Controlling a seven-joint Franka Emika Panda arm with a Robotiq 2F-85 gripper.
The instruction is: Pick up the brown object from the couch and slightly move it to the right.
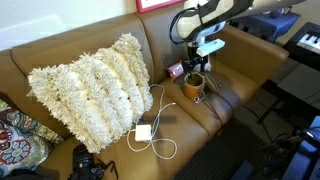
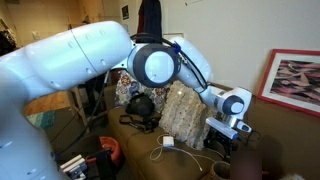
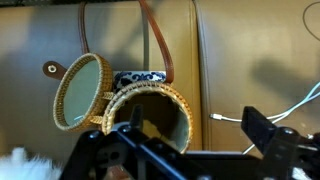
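Note:
The brown object (image 1: pixel 194 86) is a small woven tan pot standing on the caramel leather couch (image 1: pixel 70 50), right of the seat's middle. In the wrist view the pot (image 3: pixel 172 100) shows a dark hollow. Its round woven lid (image 3: pixel 80 90) hangs open to the left, and a thin brown strap (image 3: pixel 160 40) runs up from it. My gripper (image 1: pixel 204 62) hovers just above the pot. In the wrist view the gripper (image 3: pixel 198 121) is open. One finger is over the hollow and the other is outside the pot's right wall. It holds nothing.
A big white fluffy pillow (image 1: pixel 95 85) fills the couch's left half. A white charger (image 1: pixel 143 132) with a looping cable lies on the seat front. A black camera (image 1: pixel 88 162) sits near the seat edge. A small blue patterned piece (image 3: pixel 135 78) lies in front of the pot. A keyboard (image 1: pixel 305 45) stands beyond the couch arm.

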